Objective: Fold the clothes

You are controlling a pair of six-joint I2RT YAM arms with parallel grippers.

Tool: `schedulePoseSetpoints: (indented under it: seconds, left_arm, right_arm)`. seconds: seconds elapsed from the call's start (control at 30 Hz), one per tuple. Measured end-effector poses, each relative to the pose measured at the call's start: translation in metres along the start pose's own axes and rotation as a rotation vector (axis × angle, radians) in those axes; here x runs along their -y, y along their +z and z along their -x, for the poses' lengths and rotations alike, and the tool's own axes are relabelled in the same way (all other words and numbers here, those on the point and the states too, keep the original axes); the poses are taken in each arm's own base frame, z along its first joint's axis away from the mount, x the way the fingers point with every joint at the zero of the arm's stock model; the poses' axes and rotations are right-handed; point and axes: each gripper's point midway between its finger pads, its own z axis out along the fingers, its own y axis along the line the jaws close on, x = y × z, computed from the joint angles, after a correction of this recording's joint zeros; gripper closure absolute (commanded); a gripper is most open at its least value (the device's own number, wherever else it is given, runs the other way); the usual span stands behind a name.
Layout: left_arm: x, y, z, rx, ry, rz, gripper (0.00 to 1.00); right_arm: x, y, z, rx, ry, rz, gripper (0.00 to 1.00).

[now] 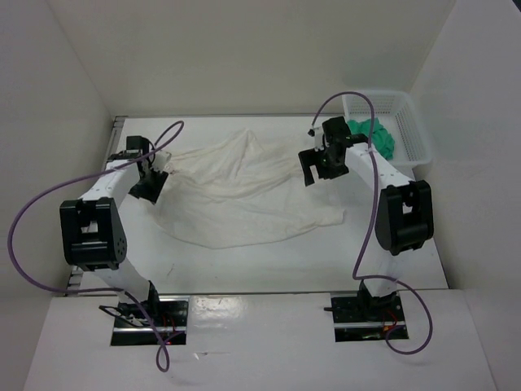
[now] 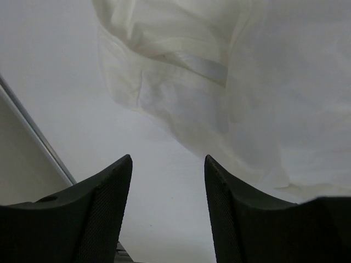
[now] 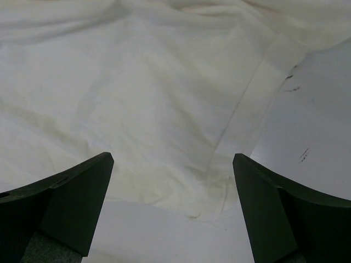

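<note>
We are viewing, from the left, the left tool [image 1: 150, 186] hovering spread and empty at the white garment [image 1: 236, 195] edge — the garment is lying crumpled across the worktop [image 1: 244, 269] — and the right tool [image 1: 313, 169] hanging wide apart, empty, above its right side.

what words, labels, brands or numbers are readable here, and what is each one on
None: no readable text in any view.
The white garment is plain; the green cloth and mesh basket show no label.
The dark scuffs on the table are marks, not letters.
</note>
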Motion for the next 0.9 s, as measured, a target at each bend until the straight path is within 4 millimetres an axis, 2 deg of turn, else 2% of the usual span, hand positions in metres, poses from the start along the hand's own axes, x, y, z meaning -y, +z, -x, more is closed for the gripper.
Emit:
schedulePoseSetpoints:
  seconds: [0.17,0.33,0.57,0.67,0.9]
  left_arm:
    - [0.000,0.021,0.001,-0.007,0.022,-0.002,0.42]
    - [-0.005,0.038,0.004,-0.001,0.013,0.005,0.42]
    - [-0.012,0.063,-0.003,-0.022,-0.004,-0.009,0.52]
    - [-0.016,0.067,-0.002,-0.019,-0.011,-0.020,0.56]
    - [-0.026,0.071,0.002,0.004,-0.010,-0.020,0.56]
  right_arm:
    - [0.003,0.006,-0.019,-0.045,-0.007,0.008,0.01]
    - [0.002,0.003,-0.018,-0.035,-0.017,0.014,0.01]
    - [0.001,-0.003,-0.014,-0.016,-0.024,0.014,0.01]
    - [0.001,-0.003,-0.014,-0.015,-0.025,0.014,0.01]
    - [0.001,-0.003,-0.014,-0.016,-0.027,0.014,0.01]
